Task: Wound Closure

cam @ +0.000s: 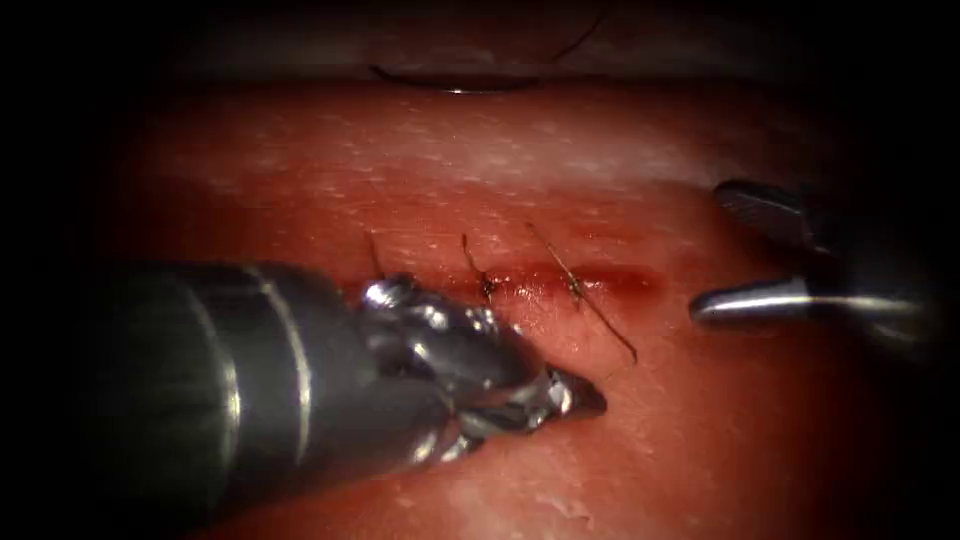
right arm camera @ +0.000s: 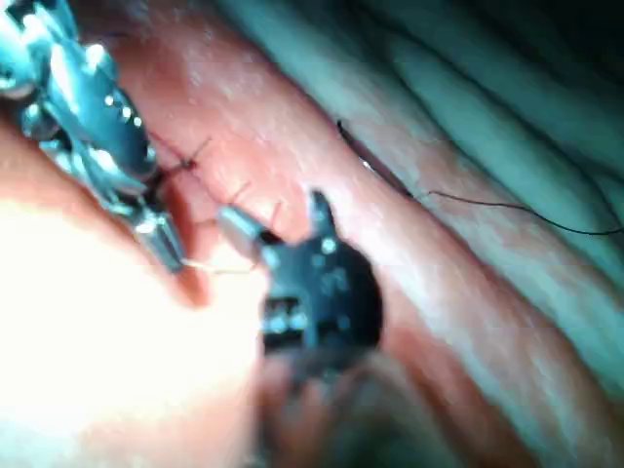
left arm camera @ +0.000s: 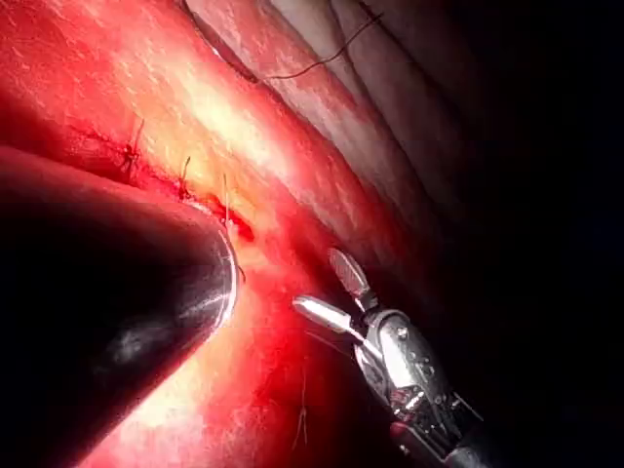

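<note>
Left arm's steel wristed hand (cam: 575, 395): jaws closed, tip resting at or just over the pink pork-belly tissue (cam: 720, 440), at about 5 o'clock from the stitched part of the cut; whether a strand is pinched between the jaws cannot be told, and no needle is in them. Right arm's dark steel hand (cam: 715, 250): jaws spread wide, holding nothing, hovering at 3 o'clock from the dark red horizontal cut (cam: 620, 280), apart from the tissue. Three dark knotted stitches (cam: 575, 290) cross the cut, two with short cut ends standing up, the right-hand one with a long end running down-right; red fluid (left arm camera: 242, 230) lies along the line. The thin curved steel needle (cam: 470, 88) lies free at 12 o'clock, on the far edge of the tissue, well apart from both hands, not in the tissue, with fine black thread (cam: 580, 42) trailing from it. Judgement: an interval between stitches, with the needle unheld. The next move calls for one hand to reach to 12 o'clock and take the needle squarely without dragging the thread.
</note>
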Tool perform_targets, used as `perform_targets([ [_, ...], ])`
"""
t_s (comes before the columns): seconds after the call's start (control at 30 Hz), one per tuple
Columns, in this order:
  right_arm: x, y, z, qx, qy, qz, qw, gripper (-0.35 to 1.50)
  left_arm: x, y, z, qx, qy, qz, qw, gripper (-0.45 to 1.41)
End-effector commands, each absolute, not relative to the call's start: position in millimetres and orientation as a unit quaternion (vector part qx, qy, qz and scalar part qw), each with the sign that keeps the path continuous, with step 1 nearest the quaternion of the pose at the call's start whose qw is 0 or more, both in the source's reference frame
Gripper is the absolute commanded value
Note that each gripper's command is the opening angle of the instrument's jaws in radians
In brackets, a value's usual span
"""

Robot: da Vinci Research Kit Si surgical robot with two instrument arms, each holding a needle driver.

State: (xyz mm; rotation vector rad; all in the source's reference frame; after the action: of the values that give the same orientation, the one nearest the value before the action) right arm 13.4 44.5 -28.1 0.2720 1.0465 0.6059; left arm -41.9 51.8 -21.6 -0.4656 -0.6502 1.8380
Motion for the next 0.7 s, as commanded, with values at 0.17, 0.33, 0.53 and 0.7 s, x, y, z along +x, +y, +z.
perform_targets([
  [0.17, 15.6, 43.0, -25.3, 0.118, 0.514, 0.204, 0.825, 1.30, -39.3, 54.1, -22.7, -0.203, -0.259, 0.774, 0.541, -0.35],
  [0.33, 16.6, 42.6, -23.2, 0.078, 0.515, 0.178, 0.835, 1.31, -37.3, 55.3, -22.9, -0.205, -0.250, 0.773, 0.546, -0.35],
  [0.53, 18.4, 42.9, -20.4, 0.046, 0.508, 0.183, 0.841, 1.31, -37.2, 55.2, -23.0, -0.204, -0.249, 0.773, 0.547, -0.35],
  [0.7, 20.8, 42.9, -19.3, 0.030, 0.508, 0.186, 0.840, 1.31, -37.1, 55.4, -23.3, -0.206, -0.249, 0.775, 0.544, -0.35],
])
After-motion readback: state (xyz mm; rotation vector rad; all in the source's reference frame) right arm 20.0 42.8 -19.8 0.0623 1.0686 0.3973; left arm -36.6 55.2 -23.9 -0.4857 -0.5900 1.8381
